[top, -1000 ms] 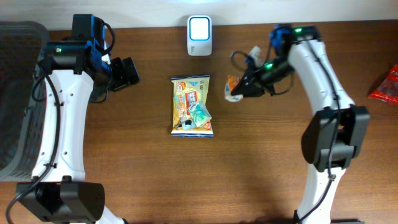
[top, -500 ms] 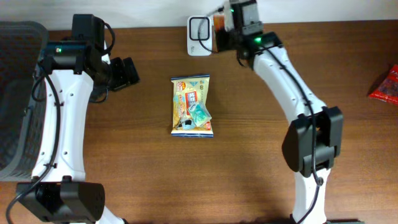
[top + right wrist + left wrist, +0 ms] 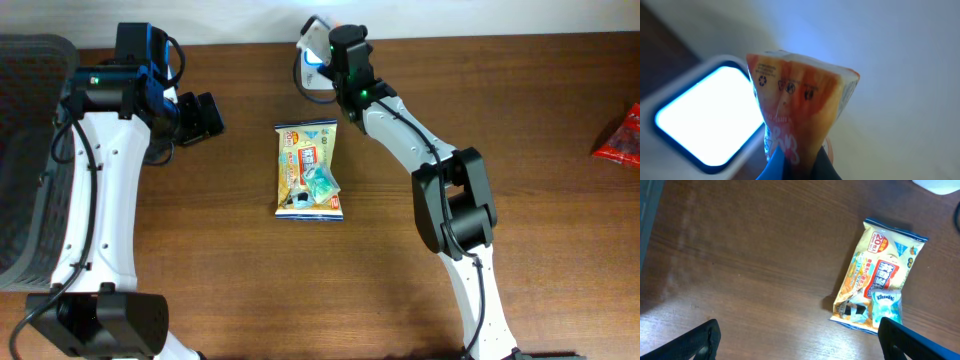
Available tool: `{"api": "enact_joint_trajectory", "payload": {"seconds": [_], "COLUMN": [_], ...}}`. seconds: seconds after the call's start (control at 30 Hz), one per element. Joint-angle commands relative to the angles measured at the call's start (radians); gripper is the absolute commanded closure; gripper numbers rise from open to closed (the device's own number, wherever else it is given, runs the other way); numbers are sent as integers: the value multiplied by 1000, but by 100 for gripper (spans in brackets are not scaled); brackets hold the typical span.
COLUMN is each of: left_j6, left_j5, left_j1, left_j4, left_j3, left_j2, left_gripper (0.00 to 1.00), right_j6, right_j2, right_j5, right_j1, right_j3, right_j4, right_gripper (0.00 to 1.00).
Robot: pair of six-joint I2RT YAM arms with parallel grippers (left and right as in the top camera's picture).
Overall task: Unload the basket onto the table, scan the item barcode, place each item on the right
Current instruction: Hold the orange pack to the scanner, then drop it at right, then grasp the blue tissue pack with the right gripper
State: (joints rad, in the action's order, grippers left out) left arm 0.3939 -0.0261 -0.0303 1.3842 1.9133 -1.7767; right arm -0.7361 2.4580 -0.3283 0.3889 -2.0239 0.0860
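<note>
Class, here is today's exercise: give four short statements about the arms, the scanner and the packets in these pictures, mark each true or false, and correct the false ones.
1. The right end effector holds an orange packet up beside the barcode scanner. True.
2. The left end effector grips the yellow snack packet. False: it is open and apart from the packet, which lies flat on the table.
3. The barcode scanner's window is dark. False: it glows bright.
4. A red packet lies at the table's right edge. True.
</note>
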Motion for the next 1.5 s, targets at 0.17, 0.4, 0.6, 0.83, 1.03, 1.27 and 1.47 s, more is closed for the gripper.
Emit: {"api": "enact_joint_trajectory", "payload": {"seconds": [0.17, 0.4, 0.6, 0.83, 1.03, 1.27, 1.47], "left_j6": [10, 10, 10, 10, 10, 10, 10], "left_j5": [-4, -4, -4, -4, -4, -4, -4], "left_j1": [1, 1, 1, 1, 1, 1, 1], "left_j4": [-2, -2, -2, -2, -2, -2, -2], "left_j3": [2, 2, 2, 2, 2, 2, 2], "left_j2": [3, 3, 3, 3, 3, 3, 3], "left_gripper": [1, 1, 1, 1, 1, 1, 1], "right_j6": [621, 801, 877, 977, 541, 558, 779], "right_j2": [-191, -173, -199, -521, -444, -435, -326], "right_j5": [-118, 302, 295, 860, 712, 552, 613], "right_j1": [-407, -1016, -1066, -742, -81, 103, 104], "right_j3": [-29, 54, 63, 59, 317, 416, 417], "right_j4": [-585, -871, -913, -1114, -1249, -895, -860], "right_gripper": [96, 84, 1, 1, 1, 1, 49]}}
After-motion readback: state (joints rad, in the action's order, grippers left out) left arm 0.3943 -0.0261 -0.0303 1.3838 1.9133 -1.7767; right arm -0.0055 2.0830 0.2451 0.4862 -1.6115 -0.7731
